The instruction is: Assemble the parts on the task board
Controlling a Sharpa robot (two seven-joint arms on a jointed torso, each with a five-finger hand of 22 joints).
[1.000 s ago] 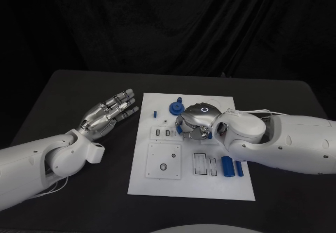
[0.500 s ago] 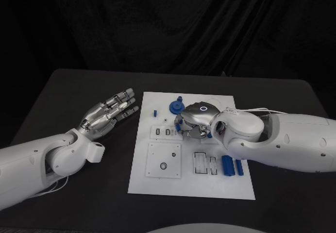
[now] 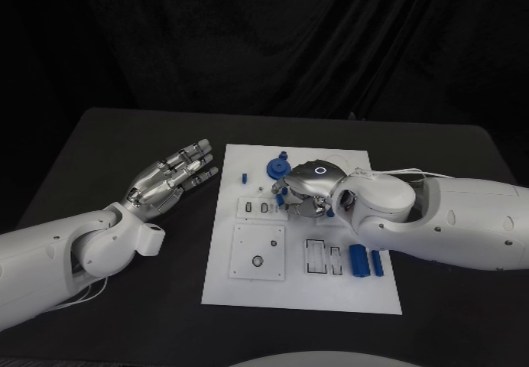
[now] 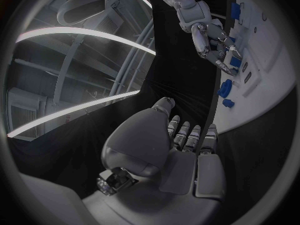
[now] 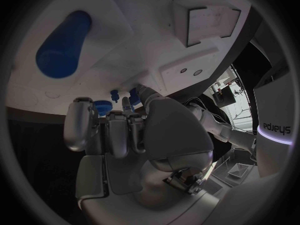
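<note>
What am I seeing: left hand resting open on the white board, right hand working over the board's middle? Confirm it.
Not quite. The left hand is open, but it lies over the black table beside the task board, not on it, as the head view shows. The right hand is over the board's middle.

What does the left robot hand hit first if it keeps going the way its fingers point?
Probably the task board: the left robot hand points toward its far left corner, with the small blue peg just beyond. Height unclear.

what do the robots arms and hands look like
Both arms are glossy white with rounded shells. The left hand and the right hand are silver metal with jointed fingers. A glowing ring marks the right hand's back, and thin white cables run along its wrist.
</note>
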